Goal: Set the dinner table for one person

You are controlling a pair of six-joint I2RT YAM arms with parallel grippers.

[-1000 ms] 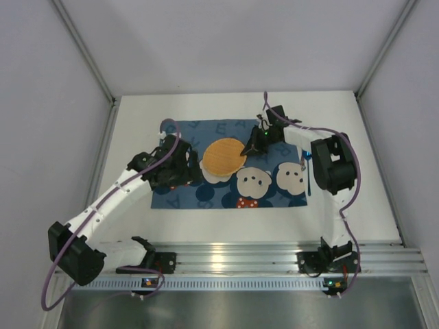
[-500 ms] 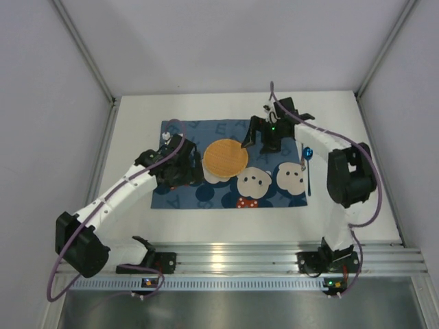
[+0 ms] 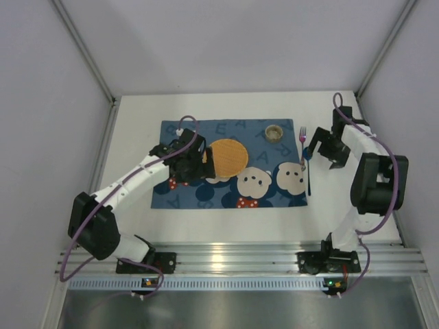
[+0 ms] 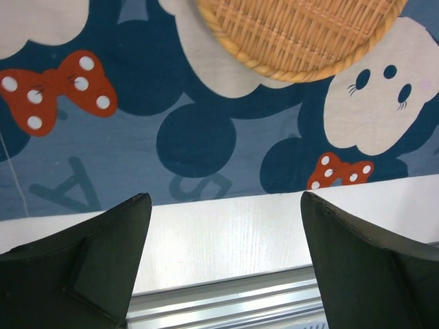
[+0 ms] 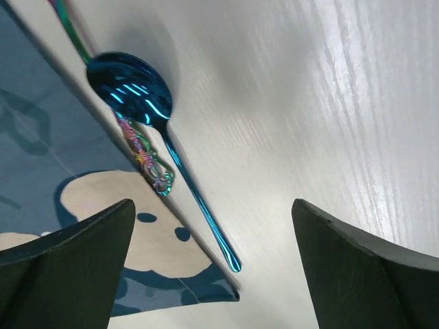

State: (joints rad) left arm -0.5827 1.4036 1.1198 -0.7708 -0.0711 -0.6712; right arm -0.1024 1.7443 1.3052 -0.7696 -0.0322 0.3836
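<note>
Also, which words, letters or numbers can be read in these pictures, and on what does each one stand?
"A": a single dark blue letter printed on the blue placemat, seen in the left wrist view.
"B": probably, beside that letter on the same placemat; it is faint, so not certain.
Letters along the placemat's far edge in the top view: small, but an "A" can be read.
More letters, such as an "A", show mid-placemat; no brand or number shows.

Lit evenly from overhead. Glints on spoon [image 5: 130, 88], sheen on dinner table [image 5: 309, 103] between the jaws. Blurred near the jaws.
</note>
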